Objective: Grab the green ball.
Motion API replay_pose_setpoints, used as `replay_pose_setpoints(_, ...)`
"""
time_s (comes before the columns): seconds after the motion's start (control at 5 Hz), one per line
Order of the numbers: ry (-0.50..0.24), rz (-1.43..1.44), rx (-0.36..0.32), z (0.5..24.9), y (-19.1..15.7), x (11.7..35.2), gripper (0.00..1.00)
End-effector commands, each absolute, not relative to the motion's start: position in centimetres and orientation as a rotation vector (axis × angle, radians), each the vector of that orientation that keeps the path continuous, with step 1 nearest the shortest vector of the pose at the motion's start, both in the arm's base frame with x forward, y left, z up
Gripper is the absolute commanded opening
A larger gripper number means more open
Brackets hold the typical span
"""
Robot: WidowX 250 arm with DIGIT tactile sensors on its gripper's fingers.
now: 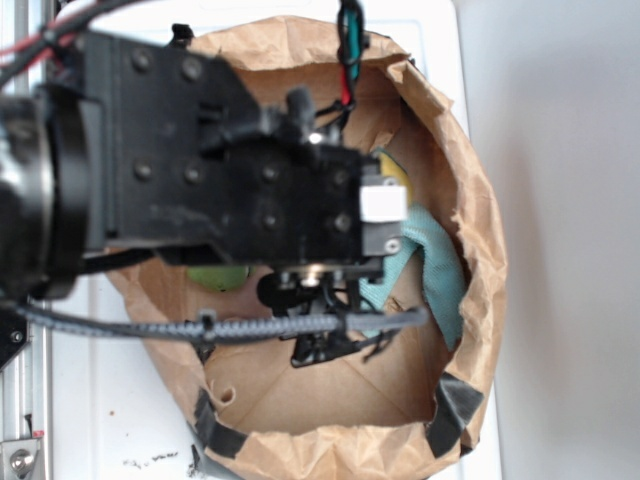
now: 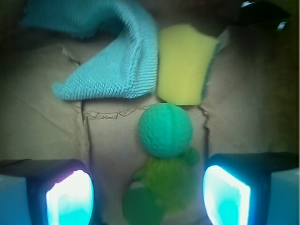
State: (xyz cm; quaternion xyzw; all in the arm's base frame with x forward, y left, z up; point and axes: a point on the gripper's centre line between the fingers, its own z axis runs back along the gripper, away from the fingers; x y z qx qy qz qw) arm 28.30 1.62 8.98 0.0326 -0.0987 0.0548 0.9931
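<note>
In the wrist view the two fingers (image 2: 70,197) stand wide apart at the bottom corners, glowing pale blue, their tips cut off by the lower edge, and nothing is between the pads. The gripper (image 2: 147,199) hangs over the brown paper floor with the green ball (image 2: 165,130) just ahead of the gap and slightly toward the right finger, touching neither. The ball is round with a finely dimpled skin, so it shows no long axis and no heading. Right below it, touching or overlapping its lower edge, lies a fuzzy lime-green puff (image 2: 166,183) with a darker green lobe, blurred too much to make out its form. Beyond the ball a yellow sponge (image 2: 183,63) lies beside a light blue knitted cloth (image 2: 119,61), the two side by side; whether they touch is unclear. All of these sit inside a brown paper bag (image 1: 480,240) with a rolled rim. In the exterior view the black arm covers most of the bag's inside: the ball is hidden, and only slivers of sponge, cloth and something green under the arm show.
</note>
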Motion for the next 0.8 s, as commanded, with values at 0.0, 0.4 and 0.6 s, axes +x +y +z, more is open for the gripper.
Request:
replay_pose_setpoints(0.0, -0.216, 0.096, 0.066, 8.2, 2.0, 30.8, 1.00)
replay_pose_setpoints(0.4, -0.206, 0.107, 0.114, 6.4, 2.0, 32.0, 1.00)
replay_pose_setpoints(0.6, -0.201, 0.110, 0.151, 5.8, 1.9, 32.0, 1.00)
